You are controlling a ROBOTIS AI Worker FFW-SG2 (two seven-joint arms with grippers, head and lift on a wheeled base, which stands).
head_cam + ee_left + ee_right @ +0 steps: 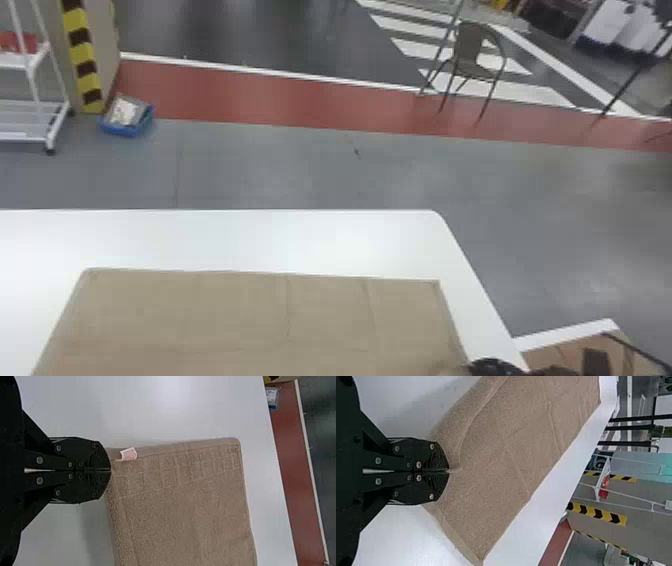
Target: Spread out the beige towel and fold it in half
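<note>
The beige towel [250, 310] lies spread on the white table in the head view, its far edge nearly straight. At the bottom right of that view, the right gripper [492, 367] is partly visible at the towel's right side. In the left wrist view, the left gripper [111, 470] is shut on a corner of the towel [186, 506], close to a small white tag [128, 454]. The right wrist view has the right gripper [449, 471] shut on the towel's edge [502, 459], where the cloth bunches into small creases.
The white table [225, 240] has its far right corner beyond the towel. A brown surface with a white edge [565, 335] stands to the right. On the floor farther off are a chair [472, 55], a blue bin [125, 117] and a white rack [35, 105].
</note>
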